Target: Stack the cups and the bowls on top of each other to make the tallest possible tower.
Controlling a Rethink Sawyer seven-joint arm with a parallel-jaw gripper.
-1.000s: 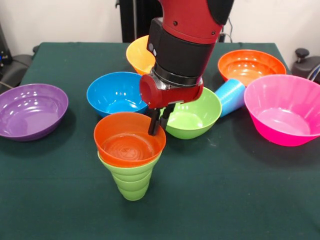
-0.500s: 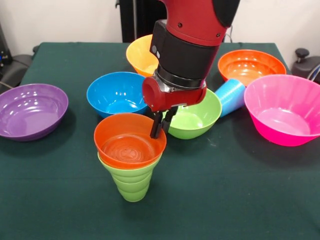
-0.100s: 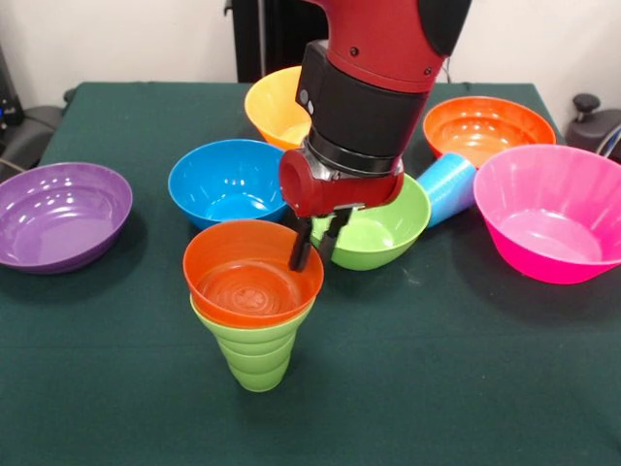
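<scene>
A small shiny orange plastic bowl [image 3: 252, 272] sits in the mouth of the lime green plastic cup with steps down its side [image 3: 255, 354], and the two make a short tower near the front of the bench with the dark green cloth [image 3: 466, 388]. The robot's black pincer [image 3: 316, 242] hangs at the right side of the orange bowl's rim. Its two fingers are a little apart, one at the rim's inside and one outside, and they do not look pressed on the rim, so the pincer looks spread and holds nothing. The bowl is wider than the cup under it, so the tower is top-heavy. If the pincer bumps the rim on its way up or sideways, the bowl could tip, or the whole tower could fall over. The other things wait around it: a round green bowl [image 3: 374, 228] just behind the pincer, a blue bowl [image 3: 225, 182], a yellow-orange bowl [image 3: 274, 105] farther back, a bigger orange bowl [image 3: 487, 126], a big pink bowl [image 3: 551, 212] and a purple bowl [image 3: 60, 214]. The light blue cup [image 3: 446, 186] lies on its side between the green and pink bowls. It could roll if touched, and it would be hard to pinch lying like that.
</scene>
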